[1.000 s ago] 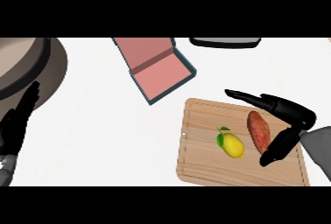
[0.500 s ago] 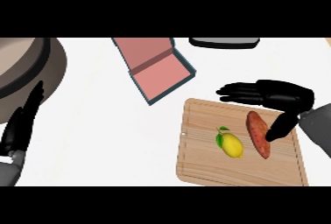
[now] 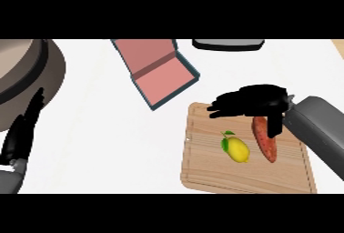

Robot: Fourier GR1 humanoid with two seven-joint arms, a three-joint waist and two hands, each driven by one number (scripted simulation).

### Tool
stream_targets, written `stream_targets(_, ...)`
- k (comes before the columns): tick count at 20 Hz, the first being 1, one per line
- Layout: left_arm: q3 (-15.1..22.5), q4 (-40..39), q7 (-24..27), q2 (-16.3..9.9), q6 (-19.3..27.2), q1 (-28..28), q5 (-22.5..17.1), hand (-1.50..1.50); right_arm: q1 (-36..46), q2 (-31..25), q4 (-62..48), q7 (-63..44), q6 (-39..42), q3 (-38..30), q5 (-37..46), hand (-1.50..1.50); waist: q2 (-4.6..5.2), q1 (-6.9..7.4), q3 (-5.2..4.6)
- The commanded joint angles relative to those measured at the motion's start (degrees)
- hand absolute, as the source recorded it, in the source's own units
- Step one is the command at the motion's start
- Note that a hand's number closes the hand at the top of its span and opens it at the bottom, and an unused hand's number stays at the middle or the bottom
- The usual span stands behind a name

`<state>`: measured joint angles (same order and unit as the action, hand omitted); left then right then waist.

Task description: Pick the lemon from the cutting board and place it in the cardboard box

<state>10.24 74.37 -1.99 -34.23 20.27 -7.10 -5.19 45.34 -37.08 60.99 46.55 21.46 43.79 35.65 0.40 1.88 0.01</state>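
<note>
A yellow lemon [image 3: 236,149] with a green leaf lies in the middle of the wooden cutting board [image 3: 215,175]. My right hand [image 3: 252,103] hovers over the board's far edge, just beyond the lemon, fingers spread and pointing left, holding nothing. The box [image 3: 158,70], pink inside with dark teal walls, lies open on the counter to the upper left of the board. At the left edge my left hand [image 3: 20,136] rests open, fingers up.
A reddish sweet potato [image 3: 265,142] lies on the board right of the lemon, its top under my right thumb. A large grey round pot [image 3: 27,73] fills the far left. A dark tray [image 3: 227,44] sits at the back edge.
My right hand has moved left and up, from the board's right side to above its far edge, turning its fingers leftward. The lemon has not moved.
</note>
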Motion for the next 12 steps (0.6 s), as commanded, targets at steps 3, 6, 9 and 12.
stream_targets(3,-2.89,0.46,-1.93,-0.12,-0.92,0.17,0.59,0.00,0.36,4.71,-5.36,2.48,-0.45,2.34,8.00,-1.50,-0.32,-1.18,0.00)
stream_targets(6,-2.80,2.48,-1.87,1.38,-0.51,2.45,1.71,0.00,-0.36,4.18,-0.51,0.64,3.28,1.62,8.71,-1.50,-0.53,-1.54,-0.01)
stream_targets(9,-2.69,2.03,-4.97,2.04,-0.62,-0.38,3.58,0.00,0.28,8.02,-4.43,1.00,1.95,1.35,11.06,-1.50,-0.40,-1.52,0.00)
stream_targets(12,-4.93,-1.30,0.15,2.34,-3.42,0.35,2.72,0.00,0.65,9.38,-9.08,3.23,0.05,-0.07,12.63,-1.50,-0.28,-1.41,-0.01)
